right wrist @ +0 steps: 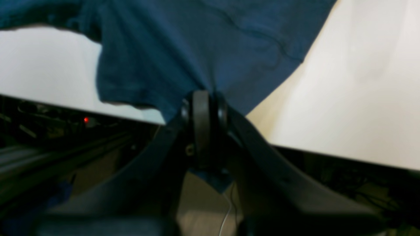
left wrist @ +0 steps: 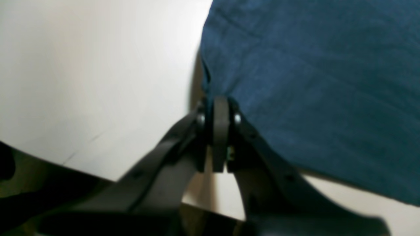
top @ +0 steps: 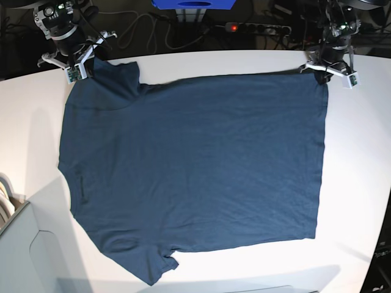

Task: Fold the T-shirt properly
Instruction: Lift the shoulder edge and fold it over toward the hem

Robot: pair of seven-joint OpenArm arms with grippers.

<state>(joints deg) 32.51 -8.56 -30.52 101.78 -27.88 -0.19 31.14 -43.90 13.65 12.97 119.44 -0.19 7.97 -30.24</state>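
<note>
The dark navy T-shirt (top: 195,165) lies spread on the white table (top: 360,183) with its far edge lifted by both grippers, sleeves toward the left of the base view and hem toward the right. My right gripper (top: 84,67) is at the far left corner, shut on the far sleeve; in its wrist view the gripper (right wrist: 203,98) pinches bunched cloth of the T-shirt (right wrist: 197,42) at the table's edge. My left gripper (top: 322,74) is at the far right corner, shut on the hem corner. In the left wrist view the gripper (left wrist: 220,109) clamps the edge of the T-shirt (left wrist: 311,98).
A power strip with a red light (top: 256,27) and cables lie behind the table's far edge, beside a blue object (top: 192,3). A pale grey box (top: 18,250) sits at the near left corner. Bare white table borders the shirt on the right and near sides.
</note>
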